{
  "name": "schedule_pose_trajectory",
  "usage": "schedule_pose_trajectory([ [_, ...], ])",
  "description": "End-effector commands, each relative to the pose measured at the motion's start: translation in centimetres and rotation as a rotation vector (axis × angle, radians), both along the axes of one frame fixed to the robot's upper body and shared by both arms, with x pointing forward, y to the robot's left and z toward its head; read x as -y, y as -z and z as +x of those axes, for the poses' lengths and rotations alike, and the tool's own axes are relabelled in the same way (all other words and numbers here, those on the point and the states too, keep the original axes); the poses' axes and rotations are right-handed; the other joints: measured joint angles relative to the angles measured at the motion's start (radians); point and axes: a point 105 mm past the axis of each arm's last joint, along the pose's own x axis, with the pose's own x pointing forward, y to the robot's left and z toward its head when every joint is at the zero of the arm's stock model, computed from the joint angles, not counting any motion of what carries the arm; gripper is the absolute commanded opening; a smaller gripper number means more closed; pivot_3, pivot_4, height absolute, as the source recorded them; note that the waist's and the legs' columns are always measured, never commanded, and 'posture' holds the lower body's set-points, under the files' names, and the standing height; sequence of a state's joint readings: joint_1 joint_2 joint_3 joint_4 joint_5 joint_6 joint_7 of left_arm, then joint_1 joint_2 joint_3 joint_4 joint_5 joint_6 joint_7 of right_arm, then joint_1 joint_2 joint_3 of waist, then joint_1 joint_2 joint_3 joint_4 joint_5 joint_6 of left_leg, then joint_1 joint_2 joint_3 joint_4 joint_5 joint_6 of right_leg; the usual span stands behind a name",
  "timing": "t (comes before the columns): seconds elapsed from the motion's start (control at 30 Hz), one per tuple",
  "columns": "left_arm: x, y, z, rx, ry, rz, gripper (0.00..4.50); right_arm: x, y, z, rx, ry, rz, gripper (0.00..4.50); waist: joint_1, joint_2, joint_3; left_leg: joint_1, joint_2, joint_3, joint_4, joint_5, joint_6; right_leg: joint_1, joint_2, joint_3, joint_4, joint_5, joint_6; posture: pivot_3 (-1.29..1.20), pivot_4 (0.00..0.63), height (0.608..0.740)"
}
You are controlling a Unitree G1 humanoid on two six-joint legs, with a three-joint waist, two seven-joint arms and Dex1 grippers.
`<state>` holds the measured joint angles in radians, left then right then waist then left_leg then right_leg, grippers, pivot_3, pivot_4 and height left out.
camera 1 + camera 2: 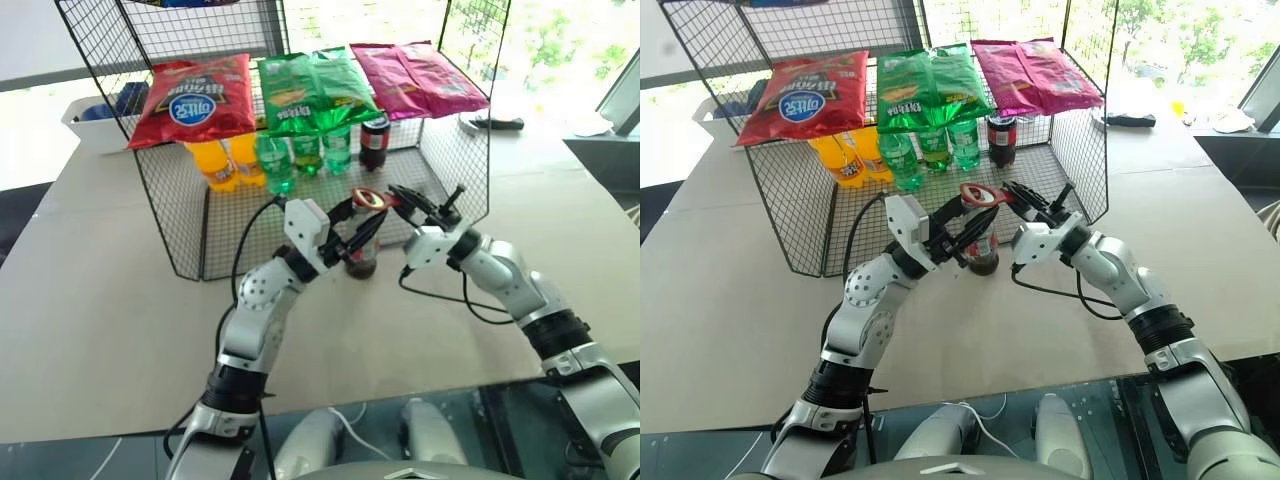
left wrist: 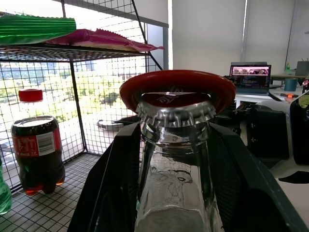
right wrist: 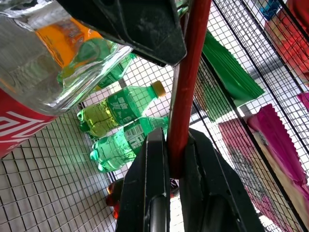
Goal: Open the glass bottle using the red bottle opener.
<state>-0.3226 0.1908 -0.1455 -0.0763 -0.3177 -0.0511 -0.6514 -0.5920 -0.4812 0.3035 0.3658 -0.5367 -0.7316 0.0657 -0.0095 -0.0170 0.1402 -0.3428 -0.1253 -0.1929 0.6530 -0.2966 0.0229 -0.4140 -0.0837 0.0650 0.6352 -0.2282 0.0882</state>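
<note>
The glass bottle [image 1: 362, 260] stands just in front of the wire rack, clear-necked with dark cola low down and a silver crown cap [image 2: 176, 115]. My left gripper [image 1: 360, 235] is shut on it, black fingers [image 2: 108, 193] on either side of the neck. The red bottle opener [image 1: 369, 199] lies with its ring head over the cap; in the left wrist view the red ring [image 2: 178, 81] sits around the cap's top. My right gripper [image 1: 402, 203] comes in from the right, shut on the opener's handle [image 3: 187, 87].
A wire rack [image 1: 180, 215] stands behind, with chip bags [image 1: 195, 98] on top and orange [image 1: 215, 162], green [image 1: 275, 160] and dark cola [image 1: 375, 142] bottles inside. A white bin [image 1: 95, 125] sits back left, a black object [image 1: 497, 123] back right.
</note>
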Motion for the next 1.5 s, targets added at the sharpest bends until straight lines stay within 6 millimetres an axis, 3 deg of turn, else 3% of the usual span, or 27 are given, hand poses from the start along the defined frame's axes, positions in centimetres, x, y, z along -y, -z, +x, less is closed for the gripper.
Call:
schedule_pose_trajectory([
  [0.03,0.1,2.6,0.3,-0.089,-0.007,0.056,1.6,-0.1,-1.8,-0.1,0.118,0.0,-0.059,0.0,0.001,0.0,0.0,0.0,0.0,0.0,0.0,0.0,0.0,0.0,0.0,0.0,0.0,0.0,0.0,0.0,0.15,0.74],
  [0.13,0.2,2.7,0.3,-0.094,-0.006,0.054,1.6,0.8,-5.4,-0.2,0.281,0.026,-0.034,0.0,0.001,0.0,0.0,0.0,0.0,0.0,0.0,0.0,0.0,0.0,0.0,0.0,0.0,0.0,0.0,0.0,0.15,0.74],
  [0.4,0.3,3.0,0.3,-0.102,0.0,0.052,1.6,1.2,-9.6,-1.2,0.459,0.027,0.024,0.0,0.003,0.0,0.0,-0.001,0.0,0.0,-0.001,0.0,0.0,-0.001,0.0,0.0,-0.001,0.0,0.0,0.0,0.15,0.74],
  [0.6,0.3,3.0,0.2,-0.105,0.0,0.049,1.6,1.4,-9.8,-1.1,0.454,0.038,0.044,0.0,0.003,0.0,0.0,-0.001,0.0,0.0,-0.001,0.0,0.0,-0.001,0.0,0.0,-0.001,0.0,0.0,0.0,0.15,0.74],
  [0.93,-0.2,2.0,0.1,-0.094,0.013,-0.001,1.6,1.7,-8.1,-0.3,0.308,0.054,0.124,0.0,0.002,0.0,0.0,-0.001,0.0,0.0,-0.001,0.0,0.0,-0.001,0.0,0.0,-0.002,0.0,0.0,0.0,0.15,0.74],
  [1.13,-0.2,1.4,0.0,-0.073,0.011,-0.022,4.25,1.9,-7.7,-0.1,0.27,0.06,0.14,0.0,-0.001,0.0,0.002,-0.004,0.0,0.0,-0.001,0.0,0.0,-0.004,0.0,0.0,-0.002,0.0,0.0,0.0,0.15,0.74],
  [1.17,-0.3,1.3,0.1,-0.066,-0.002,-0.027,4.45,1.9,-7.7,-0.1,0.265,0.06,0.139,0.0,-0.001,0.0,0.002,-0.004,0.0,-0.001,-0.002,0.0,0.0,-0.004,0.0,0.0,-0.002,0.0,0.0,0.0,0.15,0.74],
  [1.4,-0.5,1.0,-0.2,-0.052,0.007,-0.036,4.45,2.1,-7.0,0.1,0.206,0.063,0.151,0.0,-0.001,0.0,0.002,-0.004,0.0,0.0,-0.004,0.0,0.0,-0.004,0.0,0.0,-0.005,0.0,0.0,0.0,0.15,0.74],
  [1.5,-0.8,1.5,-0.8,-0.057,0.02,0.001,4.45,2.2,-3.9,1.2,-0.045,0.063,0.192,0.0,-0.003,0.0,0.002,-0.004,0.001,0.0,-0.004,0.0,0.0,-0.003,0.0,0.0,-0.006,0.0,0.0,0.0,0.15,0.74],
])
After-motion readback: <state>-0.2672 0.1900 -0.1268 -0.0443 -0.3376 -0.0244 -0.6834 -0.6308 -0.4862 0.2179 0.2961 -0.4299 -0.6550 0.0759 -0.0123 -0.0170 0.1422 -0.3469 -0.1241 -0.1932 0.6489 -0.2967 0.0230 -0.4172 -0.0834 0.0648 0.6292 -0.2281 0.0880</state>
